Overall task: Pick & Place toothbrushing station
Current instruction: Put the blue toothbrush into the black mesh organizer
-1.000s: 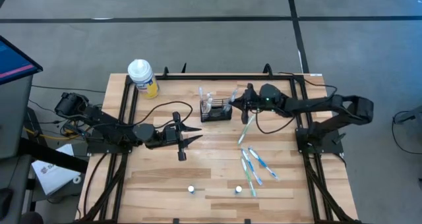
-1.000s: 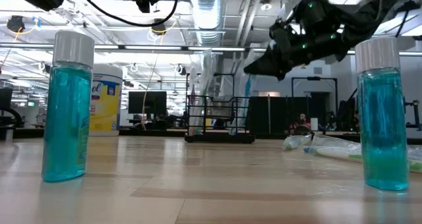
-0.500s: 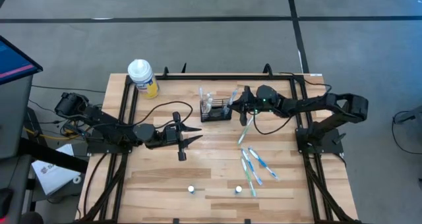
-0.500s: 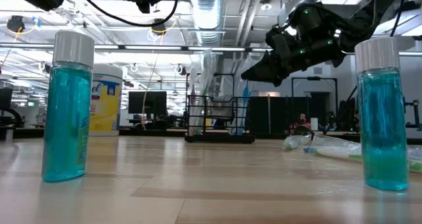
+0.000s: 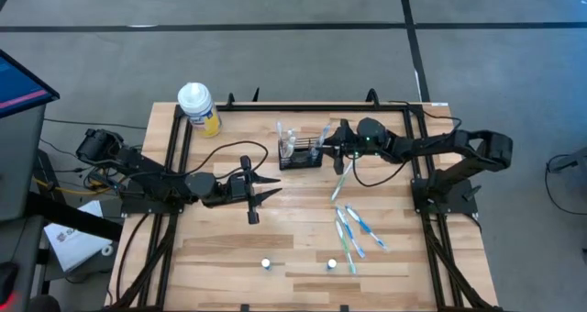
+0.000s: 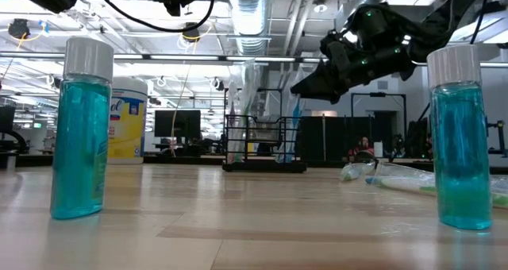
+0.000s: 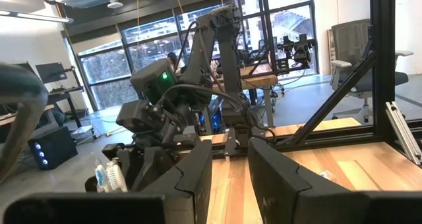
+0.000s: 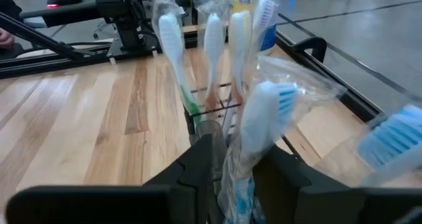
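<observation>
The toothbrushing station [image 5: 300, 156], a small black wire-mesh holder, stands at the far middle of the table with several toothbrushes [image 8: 214, 39] upright in it, heads up. My right gripper [image 5: 323, 148] is at the holder's right end, slightly above it. Its fingers stand apart with a plastic-wrapped white and blue toothbrush [image 8: 262, 115] between them [image 8: 239, 178]. That brush stands head up; its lower end is hidden behind the fingers. My left gripper [image 5: 272, 188] hangs open over the table's middle, nothing between its fingers [image 7: 229, 178]. My right gripper has a finger on each side of the wrapped toothbrush's handle [image 8: 241, 161], coming level from the table's right. Whether the fingers touch the wrapper, I cannot tell.
Several wrapped toothbrushes [image 5: 353, 229] lie on the right half of the table, one [image 5: 340, 179] just near of the right gripper. A white-capped yellow bottle [image 5: 198, 108] stands at the far left corner. Two small bottles of blue liquid [image 6: 79, 127] [image 6: 460, 135] stand near the front edge.
My right gripper has opened a little at the holder's right end, around the wrapped toothbrush.
</observation>
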